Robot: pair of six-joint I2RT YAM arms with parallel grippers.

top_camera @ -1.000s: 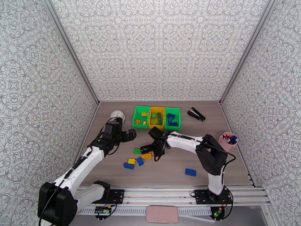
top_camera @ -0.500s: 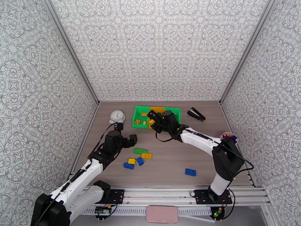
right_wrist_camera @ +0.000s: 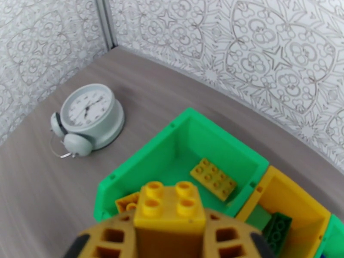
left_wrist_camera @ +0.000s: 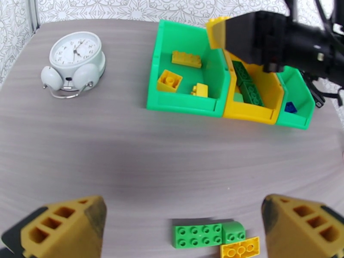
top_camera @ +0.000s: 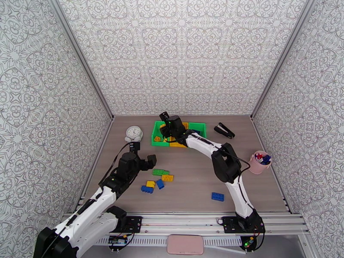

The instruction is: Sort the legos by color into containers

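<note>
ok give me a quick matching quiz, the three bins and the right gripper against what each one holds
Column one
1. left green bin
2. yellow bin
3. right green bin
4. right gripper

Column two
a. a blue brick
b. one yellow brick, clamped
c. green bricks
d. several yellow bricks, lying loose

Pairs: 1-d, 2-c, 3-a, 4-b

A robotics lab's test cell — a wood-grain table stood boxed in on three sides by patterned panels on aluminium posts, with an aluminium rail running along its near edge.
</note>
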